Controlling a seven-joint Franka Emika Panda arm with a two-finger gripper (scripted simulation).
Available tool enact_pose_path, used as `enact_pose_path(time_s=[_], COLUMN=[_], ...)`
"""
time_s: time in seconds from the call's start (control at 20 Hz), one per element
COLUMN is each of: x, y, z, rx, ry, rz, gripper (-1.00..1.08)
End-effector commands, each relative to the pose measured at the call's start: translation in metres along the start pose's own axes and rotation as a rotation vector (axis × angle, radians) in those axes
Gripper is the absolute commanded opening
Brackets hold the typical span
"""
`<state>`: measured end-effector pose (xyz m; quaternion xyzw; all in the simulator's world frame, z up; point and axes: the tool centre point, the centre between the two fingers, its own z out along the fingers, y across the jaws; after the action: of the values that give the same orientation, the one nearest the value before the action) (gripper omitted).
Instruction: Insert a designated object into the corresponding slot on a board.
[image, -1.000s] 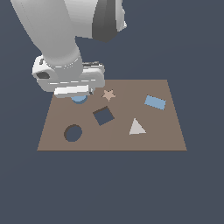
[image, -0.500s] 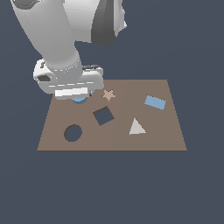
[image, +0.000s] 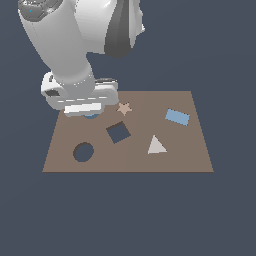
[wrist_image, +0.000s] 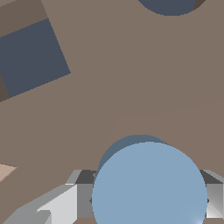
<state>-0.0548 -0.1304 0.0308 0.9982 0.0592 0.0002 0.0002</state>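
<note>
The gripper (wrist_image: 148, 197) brackets the light blue disc (wrist_image: 149, 183) in the wrist view, its grey fingers (wrist_image: 215, 199) flush against the disc's two sides, so the jaws read as closed on it at about the disc's width; a darker crescent beyond the disc's rim may be its shadow or its side wall, so whether it is off the surface cannot be told. In the exterior view only a sliver of the disc (image: 90, 115) shows under the gripper (image: 86, 107), near the far corner of the board (image: 190, 155) on the exterior view's left. The step in hand appears to be carrying the disc to the circular slot (image: 83, 152), which lies nearer the camera on that same side, well apart from the disc. Done well, this would mean keeping the disc level, centring it over the round hole before lowering, and passing clear of the square hole (image: 118, 132) that sits between slot and star (image: 124, 108). Also on the brown board are a grey-white triangle (image: 156, 146) and a light blue rectangle (image: 177, 117), both toward the exterior view's right. Around the board lies a uniform dark blue-grey ground.
</note>
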Motion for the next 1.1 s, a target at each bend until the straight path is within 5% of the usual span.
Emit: enact_pose_path(time_s=[0.0, 1.05], x=[0.0, 0.02], y=[-0.001, 0.006], z=[0.001, -0.004], rx=[0.0, 0.0], ry=[0.0, -0.001], rz=[-0.001, -0.041], gripper=[-1.0, -1.0])
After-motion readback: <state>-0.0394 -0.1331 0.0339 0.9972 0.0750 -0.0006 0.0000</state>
